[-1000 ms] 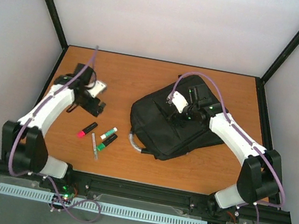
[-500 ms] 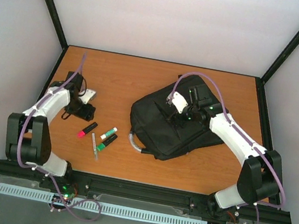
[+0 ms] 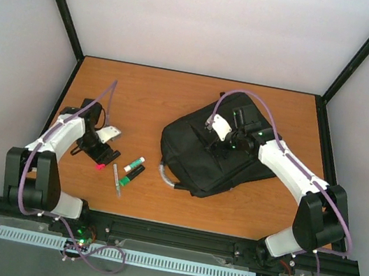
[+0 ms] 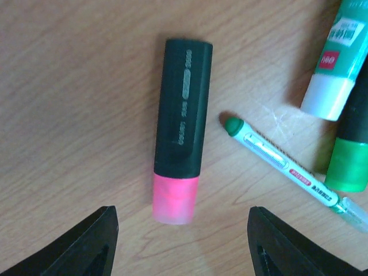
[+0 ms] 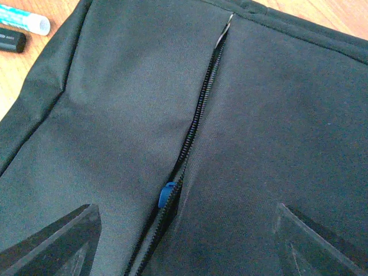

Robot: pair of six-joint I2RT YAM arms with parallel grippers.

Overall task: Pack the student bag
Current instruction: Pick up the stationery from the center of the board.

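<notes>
The student bag [image 3: 202, 159], a large black backpack with a grey loop handle [image 3: 164, 176], lies right of the table's middle. My right gripper [image 3: 217, 143] hovers open just above it. In the right wrist view its fingers straddle the bag's partly open zipper [image 5: 198, 115], where a small blue thing [image 5: 167, 194] peeks out. My left gripper [image 3: 99, 158] is open low over a black highlighter with a pink cap [image 4: 181, 132]. The pink end lies just ahead of the fingertips, between their lines.
Right of the highlighter lie a thin green-tipped pen [image 4: 287, 167], a white and green glue stick [image 4: 339, 57] and a green-capped black marker [image 4: 348, 161]. All three also show in the top view around the glue stick [image 3: 136, 164]. Black frame rails border the table.
My left gripper has swung from the far left of the table toward the front and come down over the pink highlighter. The right arm and the bag have not moved.
</notes>
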